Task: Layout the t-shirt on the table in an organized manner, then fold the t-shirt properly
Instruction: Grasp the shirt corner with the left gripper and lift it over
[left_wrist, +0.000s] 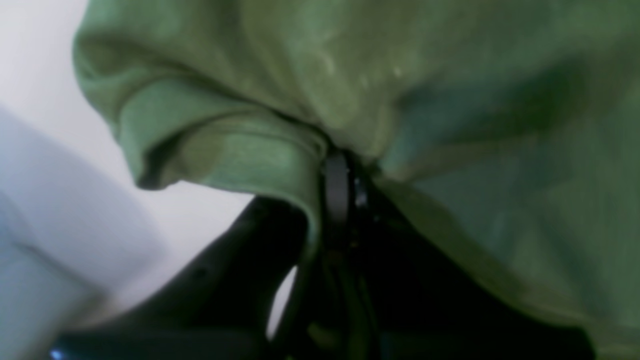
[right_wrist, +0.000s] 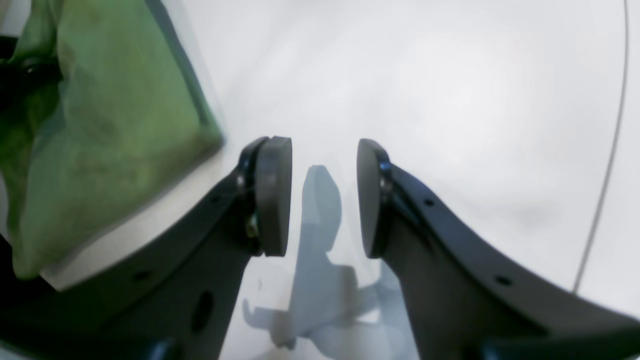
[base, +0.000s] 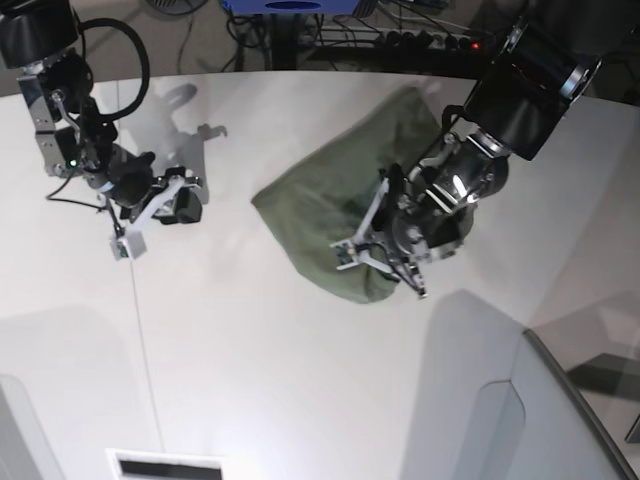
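The olive-green t-shirt (base: 320, 215) lies bunched in a rumpled heap on the white table (base: 300, 380), right of centre in the base view. My left gripper (base: 372, 255) is at the heap's near edge. In the left wrist view it (left_wrist: 340, 190) is shut on a fold of the t-shirt (left_wrist: 350, 75), with a hemmed edge hanging to the left of the jaws. My right gripper (base: 185, 203) hovers over bare table well to the left of the cloth. It (right_wrist: 324, 195) stands open with nothing between its pads, and the t-shirt (right_wrist: 110, 140) lies off to the left in its wrist view.
A thin dark seam line (base: 140, 330) runs across the table near the right arm, also visible as the seam (right_wrist: 605, 165) in the right wrist view. A grey angled panel (base: 480, 400) rises at the near right. Cables and equipment lie beyond the curved far edge (base: 300, 70).
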